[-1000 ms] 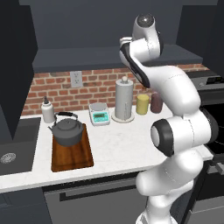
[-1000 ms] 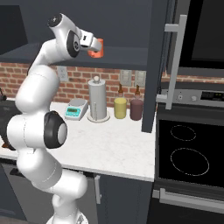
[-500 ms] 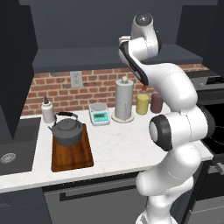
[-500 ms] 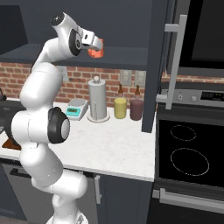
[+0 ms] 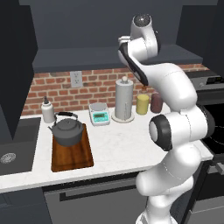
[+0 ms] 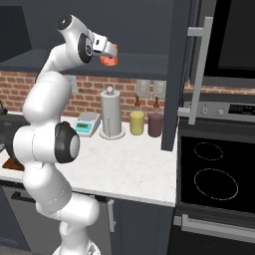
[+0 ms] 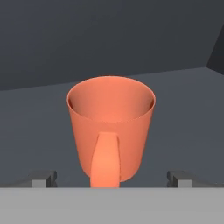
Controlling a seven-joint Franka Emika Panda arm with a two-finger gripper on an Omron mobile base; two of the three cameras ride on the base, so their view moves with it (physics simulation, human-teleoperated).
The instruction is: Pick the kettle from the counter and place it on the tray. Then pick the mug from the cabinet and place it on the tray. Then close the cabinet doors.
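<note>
The orange-red mug [image 7: 111, 131] stands upright on the dark cabinet shelf [image 7: 183, 96], its handle facing the hand. My gripper [image 7: 113, 177] is open, one fingertip [image 7: 43, 177] to each side of the mug's base and apart from it. From the right, the gripper [image 6: 107, 50] is up at the shelf with the mug [image 6: 110, 57] at its tips. The dark grey kettle [image 5: 68, 131] sits on the far half of the brown tray [image 5: 74, 157] on the white counter [image 5: 118, 140]. One cabinet door [image 6: 182, 74] stands open, its silver handle [image 6: 199, 64] toward me.
On the counter by the brick wall stand a paper-towel cylinder [image 5: 124, 100], a small scale [image 5: 99, 113], a yellow jar [image 5: 142, 104], a maroon jar [image 5: 156, 103] and a white bottle [image 5: 47, 111]. A sink [image 5: 8, 157] lies left, a black cooktop [image 6: 214, 169] right.
The hand has edged a little further toward the mug on the shelf. Its jaws have stayed open; kettle and tray have not moved.
</note>
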